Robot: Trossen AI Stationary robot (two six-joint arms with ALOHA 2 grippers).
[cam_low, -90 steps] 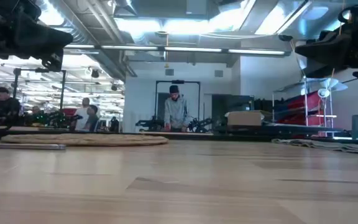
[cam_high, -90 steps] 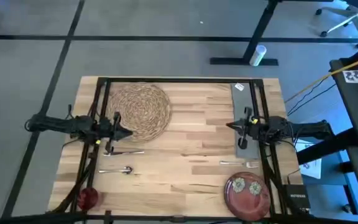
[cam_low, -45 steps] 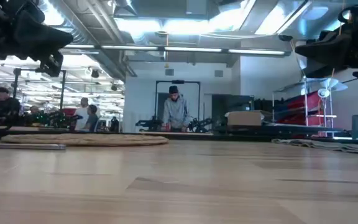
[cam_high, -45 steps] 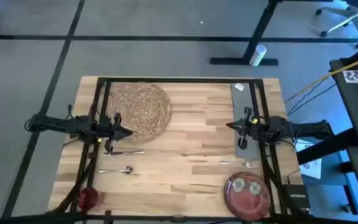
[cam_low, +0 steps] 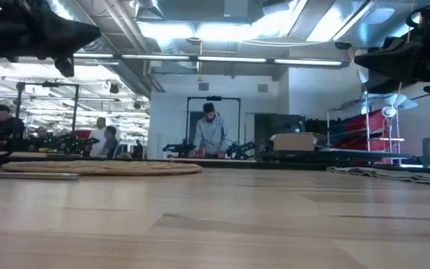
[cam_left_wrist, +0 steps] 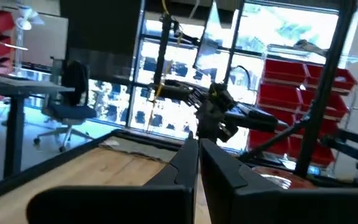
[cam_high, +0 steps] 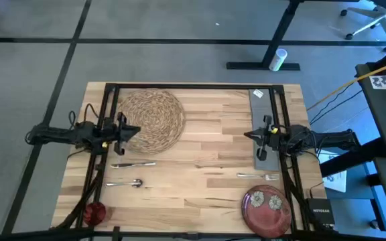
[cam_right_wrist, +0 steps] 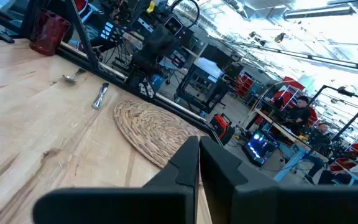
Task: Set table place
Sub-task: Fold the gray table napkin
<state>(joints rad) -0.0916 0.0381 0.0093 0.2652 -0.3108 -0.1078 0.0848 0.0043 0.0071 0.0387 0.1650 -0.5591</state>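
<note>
Hovering above the table at the near left edge of the mat, the left gripper has its fingers pressed together and holds nothing. The right gripper hangs over the table's right side, beside the gray napkin, its fingers likewise closed and empty.

The mat lies at the far left of the table. Nearer than it lie a knife and then a spoon, with the red cup at the near left corner. The napkin runs along the right side; a fork lies near its near end, and the red plate sits at the near right corner. In the low view, people stand in the room beyond.
</note>
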